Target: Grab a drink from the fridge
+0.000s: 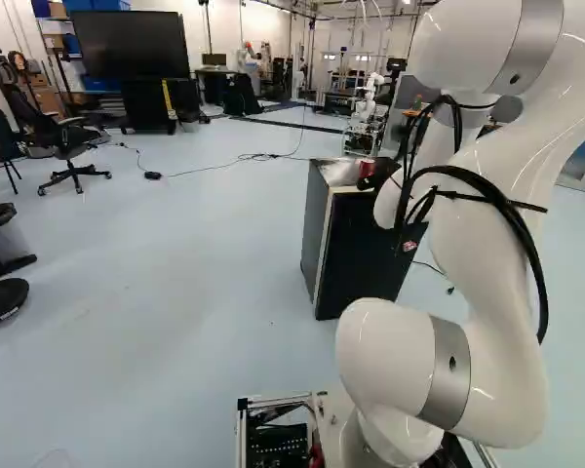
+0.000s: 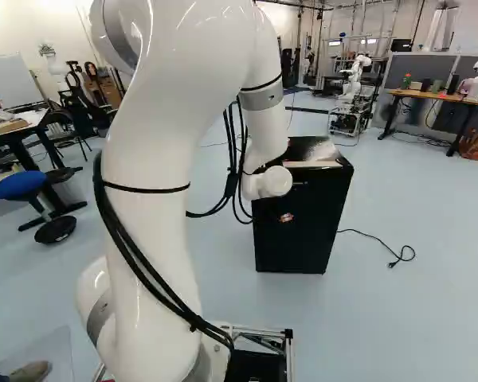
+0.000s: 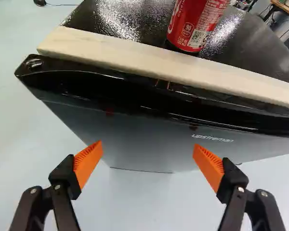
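"Standing on top of the fridge (image 2: 303,239), the red can (image 3: 196,24) looks thin-walled and slick, probably weighty if full."

"And the gripper (image 3: 148,145)?"

"Fingers wide apart, nothing gripped, just short of the can."

"Then take it round the middle, firmly, without denting it."

Fingers (image 3: 89,159) wide apart, fridge (image 3: 139,144) ahead; red can (image 3: 195,24) standing on its top.
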You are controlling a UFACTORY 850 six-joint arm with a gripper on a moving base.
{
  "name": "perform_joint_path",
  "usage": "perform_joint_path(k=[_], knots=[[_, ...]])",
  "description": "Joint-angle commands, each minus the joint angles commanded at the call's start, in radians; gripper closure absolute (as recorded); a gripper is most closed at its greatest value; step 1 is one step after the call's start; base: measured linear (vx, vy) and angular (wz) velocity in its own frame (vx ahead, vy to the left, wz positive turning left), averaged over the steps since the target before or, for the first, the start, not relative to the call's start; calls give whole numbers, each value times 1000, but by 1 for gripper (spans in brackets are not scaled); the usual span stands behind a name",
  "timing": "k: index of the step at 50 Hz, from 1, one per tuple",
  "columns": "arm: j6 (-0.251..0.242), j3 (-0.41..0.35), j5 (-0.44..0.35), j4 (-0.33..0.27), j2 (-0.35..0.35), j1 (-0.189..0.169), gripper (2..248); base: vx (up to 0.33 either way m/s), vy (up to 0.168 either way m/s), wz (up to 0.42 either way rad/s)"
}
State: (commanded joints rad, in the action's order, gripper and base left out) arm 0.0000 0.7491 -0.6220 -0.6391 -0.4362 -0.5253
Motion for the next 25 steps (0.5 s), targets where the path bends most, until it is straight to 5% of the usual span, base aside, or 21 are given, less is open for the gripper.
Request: perform_joint_path(k=[25], knots=[[0,29,0,0,-22,15,3,0,0,0]])
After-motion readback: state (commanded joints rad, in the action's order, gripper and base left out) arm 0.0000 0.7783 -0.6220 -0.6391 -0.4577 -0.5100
